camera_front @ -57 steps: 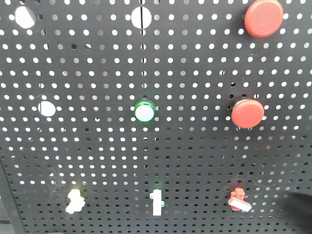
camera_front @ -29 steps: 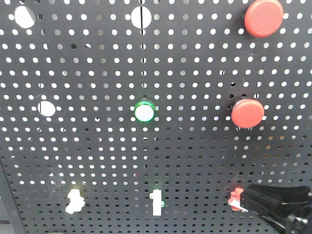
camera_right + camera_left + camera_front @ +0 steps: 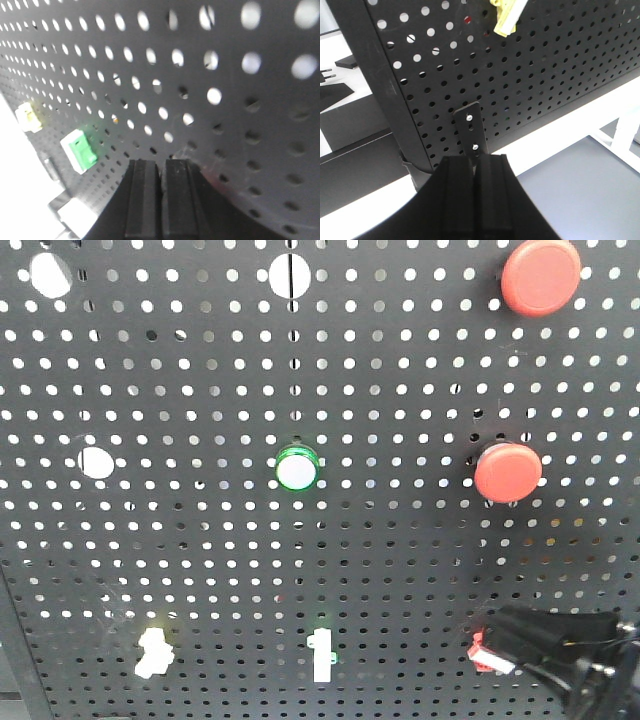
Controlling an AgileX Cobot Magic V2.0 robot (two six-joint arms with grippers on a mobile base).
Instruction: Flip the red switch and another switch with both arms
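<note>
Right gripper (image 3: 161, 172) clenched, pads pressed together, nothing between them, low on the right of the black pegboard (image 3: 200, 540). Red switch (image 3: 482, 648) just at its tip, right side covered by the gripper; contact unclear. Left gripper (image 3: 475, 165) likewise clenched and bare, below the pegboard's lower edge. Pale yellow switch (image 3: 506, 17) well above it, apart, at the pegboard's bottom left in the front view.
</note>
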